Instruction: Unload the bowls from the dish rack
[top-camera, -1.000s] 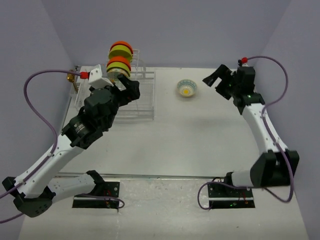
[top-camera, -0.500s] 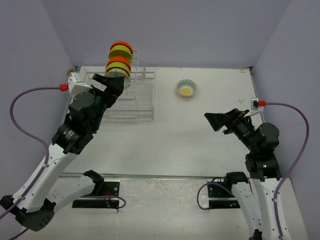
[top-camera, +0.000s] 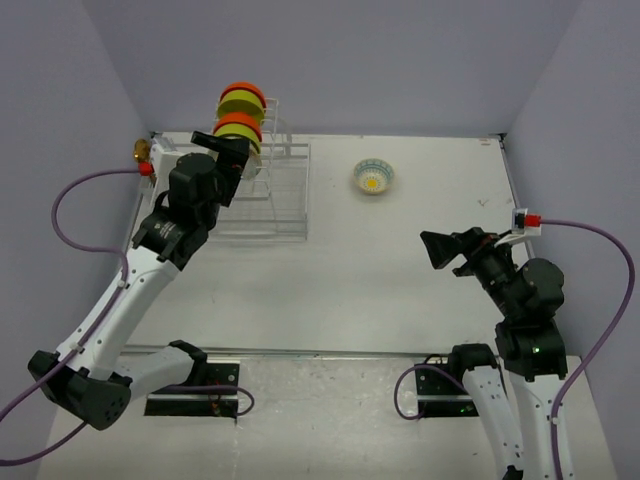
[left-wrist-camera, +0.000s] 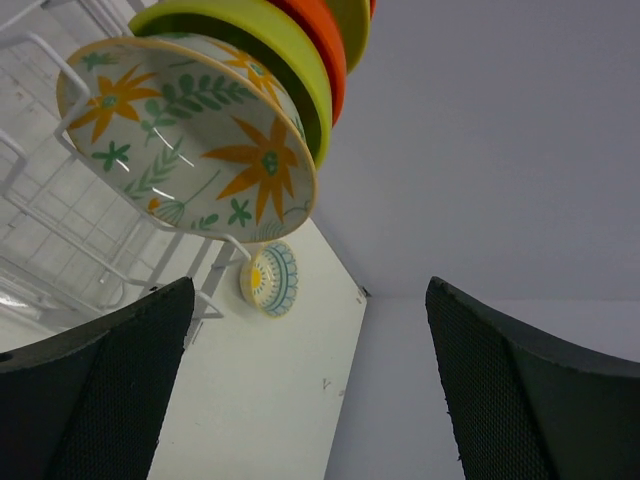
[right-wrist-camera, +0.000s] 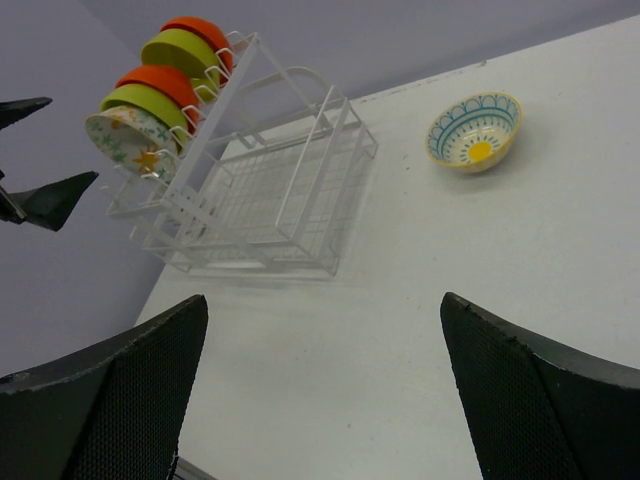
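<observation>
**Left gripper (left-wrist-camera: 310, 390) open, floral bowl (left-wrist-camera: 190, 140) just ahead**

Your left jaws stand wide apart, empty. The floral bowl lies close ahead, up and left of them, on edge in the white wire rack (left-wrist-camera: 40, 190). A glossy green bowl (left-wrist-camera: 300, 70) and an orange bowl (left-wrist-camera: 322, 35) are stacked behind it. The left arm is far nearer. Your right gripper (right-wrist-camera: 325, 390), also apart and empty, hangs well clear. One patterned bowl (right-wrist-camera: 473, 128) sits upright on the table (right-wrist-camera: 450, 260) beyond it.
</observation>
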